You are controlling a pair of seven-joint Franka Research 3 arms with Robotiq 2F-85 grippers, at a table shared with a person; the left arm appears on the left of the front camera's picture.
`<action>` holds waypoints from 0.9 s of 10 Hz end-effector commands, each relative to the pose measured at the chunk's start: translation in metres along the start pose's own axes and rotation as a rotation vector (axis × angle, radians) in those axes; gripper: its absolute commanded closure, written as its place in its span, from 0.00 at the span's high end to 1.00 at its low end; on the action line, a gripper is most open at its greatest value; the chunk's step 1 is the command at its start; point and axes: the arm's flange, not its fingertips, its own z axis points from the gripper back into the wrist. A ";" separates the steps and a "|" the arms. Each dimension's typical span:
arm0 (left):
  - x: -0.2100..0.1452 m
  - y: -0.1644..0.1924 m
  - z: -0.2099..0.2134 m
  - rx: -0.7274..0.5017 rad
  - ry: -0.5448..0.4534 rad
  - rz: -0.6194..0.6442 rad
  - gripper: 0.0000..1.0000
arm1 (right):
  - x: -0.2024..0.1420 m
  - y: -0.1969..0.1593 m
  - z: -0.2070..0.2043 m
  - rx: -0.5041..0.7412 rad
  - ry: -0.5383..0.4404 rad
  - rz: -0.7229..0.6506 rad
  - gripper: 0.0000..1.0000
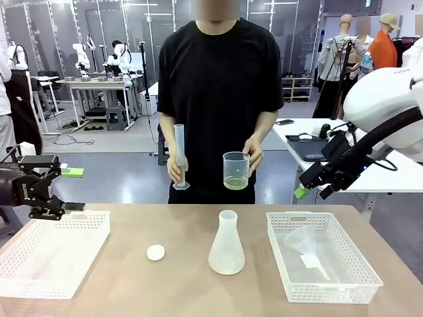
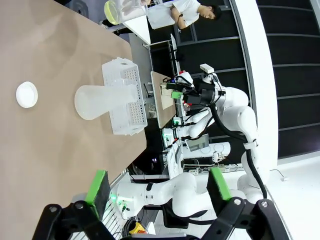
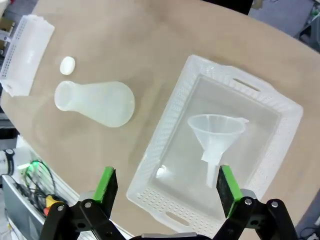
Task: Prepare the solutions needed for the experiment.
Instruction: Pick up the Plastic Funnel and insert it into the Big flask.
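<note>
Both wide open and empty, the left gripper (image 1: 74, 189) and right gripper (image 3: 167, 184) flank the conical flask (image 1: 227, 246); behind it a hand (image 1: 254, 153) holds a beaker (image 1: 236, 170) of pale yellow solution (image 1: 235, 183).

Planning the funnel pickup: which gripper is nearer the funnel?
Right. The right gripper hovers above the funnel in its basket; the left gripper hangs by the other basket, across the table.

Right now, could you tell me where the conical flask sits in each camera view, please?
Front view: the conical flask stands at the table's centre, just right of the white cap.
Left wrist view: the flask appears sideways at upper left, with the cap further left.
Right wrist view: the flask is left of centre, with the cap up and left of it.
Shared landmark: the white cap beside the flask.
</note>
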 end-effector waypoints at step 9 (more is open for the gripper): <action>0.000 -0.003 -0.002 -0.032 -0.013 0.004 1.00 | 0.053 -0.013 -0.061 -0.100 0.270 1.089 1.00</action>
